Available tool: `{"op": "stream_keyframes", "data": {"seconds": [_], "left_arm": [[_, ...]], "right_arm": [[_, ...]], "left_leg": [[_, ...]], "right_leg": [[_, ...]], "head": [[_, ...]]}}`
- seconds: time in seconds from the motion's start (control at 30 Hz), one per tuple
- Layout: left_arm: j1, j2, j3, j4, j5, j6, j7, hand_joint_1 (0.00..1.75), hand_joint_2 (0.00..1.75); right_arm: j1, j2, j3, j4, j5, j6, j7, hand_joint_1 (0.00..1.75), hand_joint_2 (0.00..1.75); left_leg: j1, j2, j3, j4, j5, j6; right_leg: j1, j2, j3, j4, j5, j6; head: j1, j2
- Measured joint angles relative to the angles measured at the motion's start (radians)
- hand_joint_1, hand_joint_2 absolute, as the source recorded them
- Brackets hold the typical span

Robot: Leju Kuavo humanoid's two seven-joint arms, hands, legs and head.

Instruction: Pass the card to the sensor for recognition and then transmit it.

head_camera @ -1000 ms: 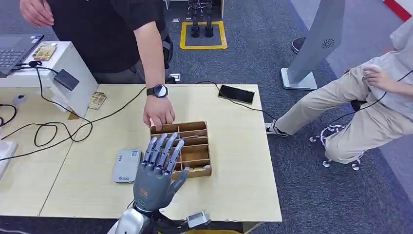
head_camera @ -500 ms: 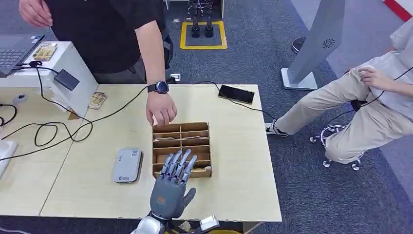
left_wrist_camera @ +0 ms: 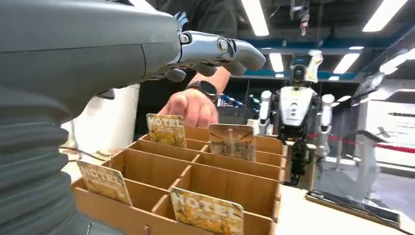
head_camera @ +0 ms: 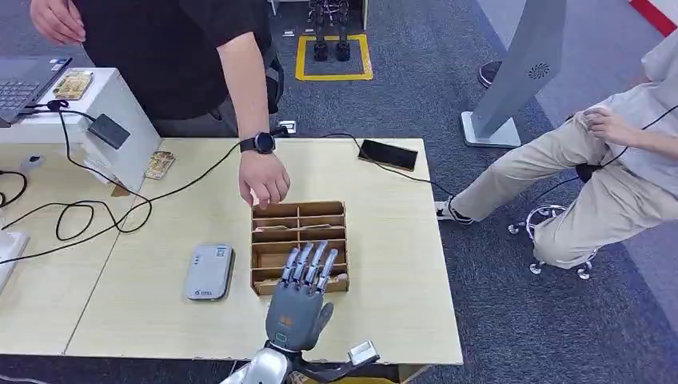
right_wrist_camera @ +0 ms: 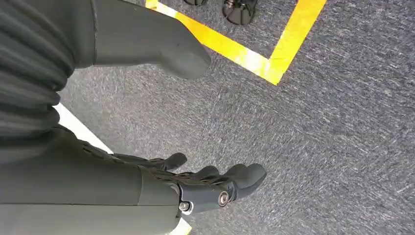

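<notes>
Step in hand: reaching for a card; none is taken yet, so the pass to the sensor has not begun.
Left hand: the grey many-fingered left hand hovers over the near end of the brown cardboard divided box, fingers straight and apart, holding nothing.
Right hand: the right hand hangs over grey carpet beside yellow floor tape, fingers loosely spread, with nothing in it.
Cards: four patterned yellow-brown cards stand upright in the box's compartments in the left wrist view, two near the hand and two farther back; more may be hidden.
Sensor: one flat grey rounded reader lies on the pale wooden table just beside the box, on the robot's left.
People: one person's hand, with a dark wristwatch, rests at the box's far edge; a second person sits well apart at right.
Next move: I judge the hand must lower and pinch a near card's top edge, keeping away from the person's hand.
</notes>
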Motion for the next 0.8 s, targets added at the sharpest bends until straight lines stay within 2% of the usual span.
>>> {"op": "stream_keyframes", "data": {"seconds": [0.27,0.6,0.8], "left_arm": [[-0.018,0.004,-0.04,0.026,0.0,0.0,0.003,0.0,1.75],[-0.054,0.01,-0.093,0.041,0.0,0.0,0.086,0.0,1.75],[-0.058,0.01,-0.098,0.043,0.0,0.0,0.092,0.0,1.75]], "right_arm": [[0.0,0.0,0.0,0.0,0.002,0.0,0.0,0.0,1.75],[0.0,0.0,0.0,0.001,0.002,0.002,-0.004,0.0,1.75],[0.0,0.0,0.0,0.002,0.002,0.001,-0.003,0.0,1.75]], "left_leg": [[0.0,0.0,0.0,0.0,0.0,0.0],[0.0,0.0,0.0,0.0,0.0,0.0],[0.0,0.0,0.0,0.0,0.0,0.0]], "right_leg": [[0.0,0.0,0.0,0.0,0.0,0.0],[0.0,0.0,0.0,0.0,0.0,0.0],[0.0,0.0,0.0,0.0,0.0,0.0]], "head": [[0.0,0.0],[0.0,0.0],[0.0,0.0]]}}
